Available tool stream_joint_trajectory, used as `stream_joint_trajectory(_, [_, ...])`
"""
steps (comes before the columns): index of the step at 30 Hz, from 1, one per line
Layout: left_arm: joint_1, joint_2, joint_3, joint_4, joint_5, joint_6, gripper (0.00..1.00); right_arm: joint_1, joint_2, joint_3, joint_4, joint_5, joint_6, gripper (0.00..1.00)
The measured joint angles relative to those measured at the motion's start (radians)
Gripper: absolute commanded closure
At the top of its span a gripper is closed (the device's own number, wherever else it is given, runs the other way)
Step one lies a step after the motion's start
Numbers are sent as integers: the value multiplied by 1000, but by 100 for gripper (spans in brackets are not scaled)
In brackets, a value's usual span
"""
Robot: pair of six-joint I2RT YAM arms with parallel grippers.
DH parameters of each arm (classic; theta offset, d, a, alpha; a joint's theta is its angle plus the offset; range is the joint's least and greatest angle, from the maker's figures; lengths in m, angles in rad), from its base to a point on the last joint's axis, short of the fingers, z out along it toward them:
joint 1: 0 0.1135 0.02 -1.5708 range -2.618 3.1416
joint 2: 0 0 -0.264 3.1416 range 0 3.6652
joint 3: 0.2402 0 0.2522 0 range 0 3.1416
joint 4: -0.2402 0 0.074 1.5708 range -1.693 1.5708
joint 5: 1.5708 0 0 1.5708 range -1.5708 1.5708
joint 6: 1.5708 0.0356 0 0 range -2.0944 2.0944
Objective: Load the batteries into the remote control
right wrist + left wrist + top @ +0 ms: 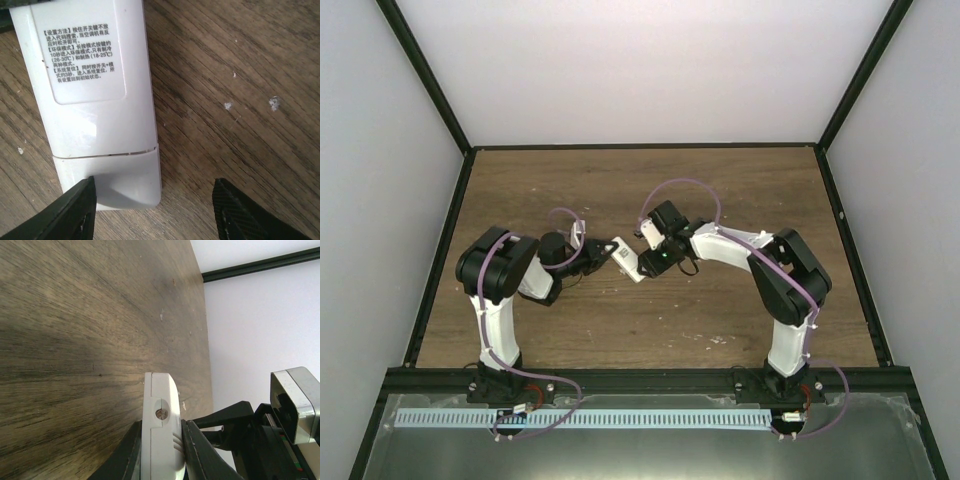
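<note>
Left claw (pixel 161 452) around remote control (pixel 160 395)

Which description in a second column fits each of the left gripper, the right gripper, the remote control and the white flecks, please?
1 left gripper
2 right gripper
3 remote control
4 white flecks

A scattered on the table
B shut on the remote control
C white, with printed text
D open, at the remote control's end

Pairs: 1-B, 2-D, 3-C, 4-A

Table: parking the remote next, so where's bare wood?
Bare: the table along the back wall, and the near strip by the front rail. Crowded: the middle, where the left gripper clamps the remote control, right gripper open beside it.
</note>
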Motion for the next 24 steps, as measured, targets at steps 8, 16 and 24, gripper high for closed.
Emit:
stream_joint_trajectory(8, [6, 1, 0, 2, -16, 0, 100, -4, 16, 5, 28, -25, 11, 49])
stream_joint_trajectory(16, [9, 2, 5, 1, -16, 0, 100, -20, 25, 5, 59, -58, 15, 49])
stream_joint_trajectory(24, [12, 21, 7, 27, -14, -21, 100, -51, 45, 5, 129, -109, 19, 51])
